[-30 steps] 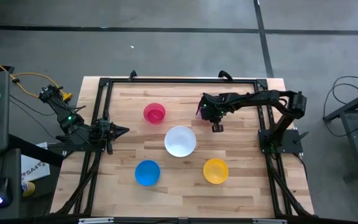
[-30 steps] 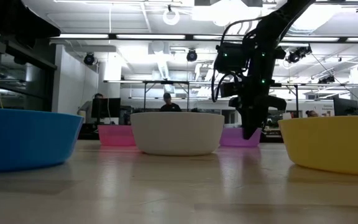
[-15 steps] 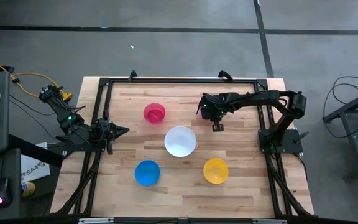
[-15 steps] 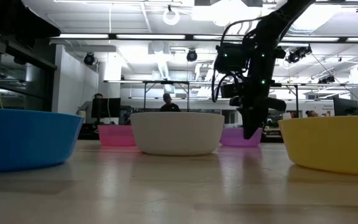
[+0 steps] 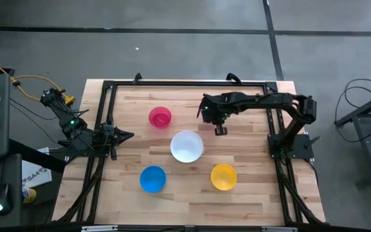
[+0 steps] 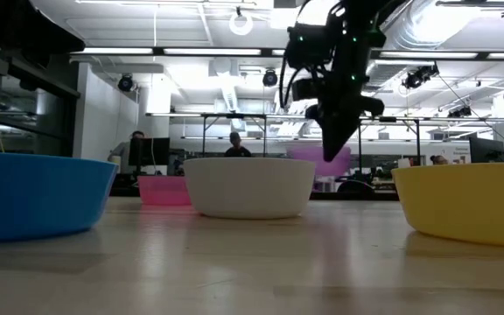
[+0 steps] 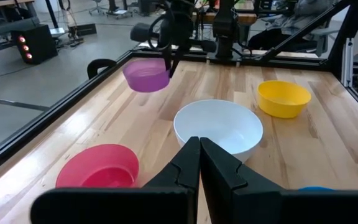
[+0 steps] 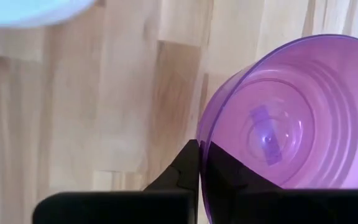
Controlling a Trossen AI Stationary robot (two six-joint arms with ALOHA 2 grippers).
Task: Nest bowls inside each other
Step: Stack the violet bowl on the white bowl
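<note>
My right gripper (image 6: 332, 154) is shut on the purple bowl (image 7: 145, 74), which hangs above the far middle of the table; in the high view the arm (image 5: 212, 111) covers it. On the table, resting on their bases, are the white bowl (image 5: 187, 146) at the centre, the pink-red bowl (image 5: 160, 117) at far left of it, the blue bowl (image 5: 152, 179) and the yellow bowl (image 5: 223, 177) nearer. My left gripper (image 5: 129, 135) waits shut at the table's left edge. My right gripper pinches the purple bowl's rim (image 8: 202, 138), one finger inside the bowl and one outside its wall. The fingers come from above, pointing steeply down. The bowl hangs clear of the table, its opening up, beside and below the fingers (image 7: 168, 61).
A black frame rail (image 5: 185, 84) runs around the wooden tabletop. Bare wood lies between the bowls and along the near edge. People and furniture show in the room beyond the far edge.
My right gripper has gone up and a little toward the table's left, staying shut. The purple bowl, which stood on the table a second ago, is lifted clear and hangs in the air.
</note>
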